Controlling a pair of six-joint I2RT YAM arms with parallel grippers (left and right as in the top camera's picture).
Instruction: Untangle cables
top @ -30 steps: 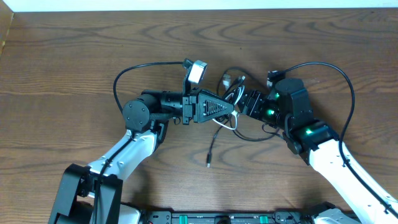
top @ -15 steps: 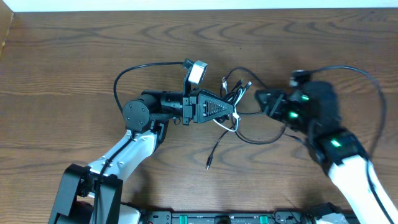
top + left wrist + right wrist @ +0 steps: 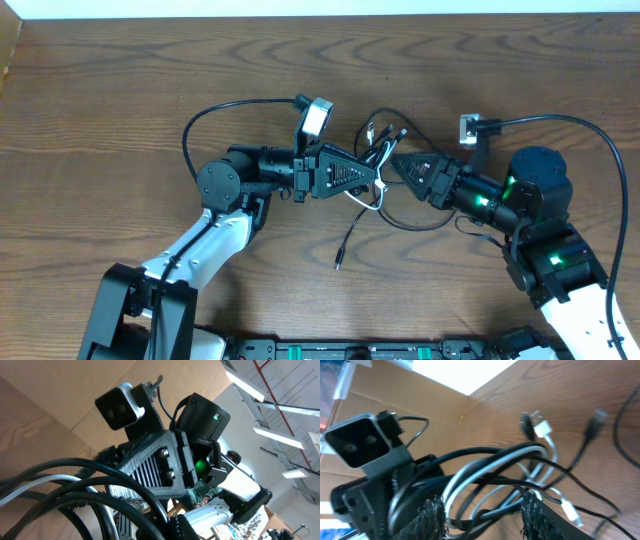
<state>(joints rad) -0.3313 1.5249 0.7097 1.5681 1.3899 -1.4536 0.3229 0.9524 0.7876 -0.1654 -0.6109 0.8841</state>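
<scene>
The cables (image 3: 374,150) are a knot of thin black strands and one white strand at the table's middle. My left gripper (image 3: 378,182) points right and is shut on the knot's lower left side. Up close the black and white strands (image 3: 75,485) run straight into its pinched fingertips (image 3: 175,527). My right gripper (image 3: 396,163) points left at the knot, open. Its two fingers (image 3: 432,515) stand apart with the white cable (image 3: 470,472) and black loops lying between them, the gripper's middle (image 3: 484,517) under the bundle. Small plugs (image 3: 537,425) lie past it.
One black strand trails toward the table's front and ends in a plug (image 3: 337,263). A black loop (image 3: 420,222) lies under the right wrist. Each arm's own thick black cable arcs over the wood, left (image 3: 200,120) and right (image 3: 570,125).
The right arm rose and turned; its gripper now reaches left into the knot. The plug ends have spread a little at the far side. The left gripper has kept its grip.
</scene>
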